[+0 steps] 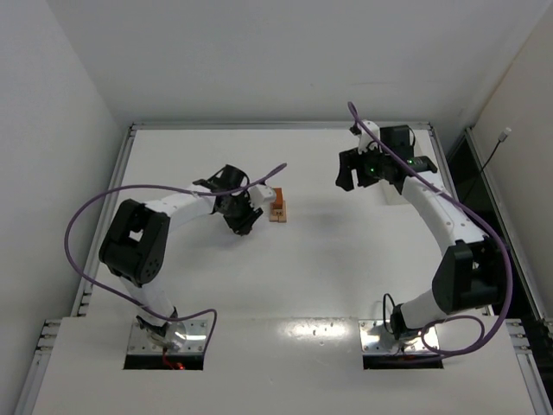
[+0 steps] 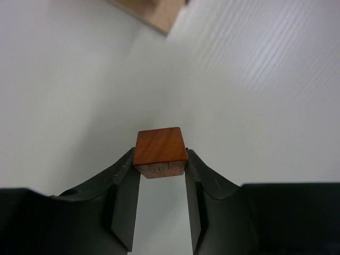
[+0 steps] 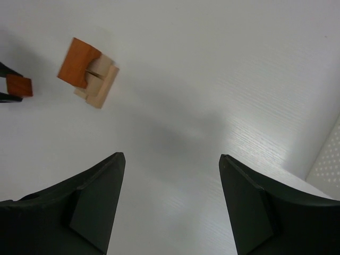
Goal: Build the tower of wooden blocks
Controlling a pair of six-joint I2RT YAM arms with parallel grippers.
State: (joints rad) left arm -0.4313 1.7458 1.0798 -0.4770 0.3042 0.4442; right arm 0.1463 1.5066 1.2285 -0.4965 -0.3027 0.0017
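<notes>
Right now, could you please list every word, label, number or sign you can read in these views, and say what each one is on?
None: no view shows any readable text.
The reddish-brown cube held in the left gripper shows only wood grain.
The tower of blocks is unmarked, as is the white table.
The right gripper shows no label.

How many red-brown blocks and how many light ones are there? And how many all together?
Reddish-brown blocks: 2, one in the left pincer and one on top of the tower.
Pale tan blocks: 2 that show; more may be hidden.
Total: 4 that show.
</notes>
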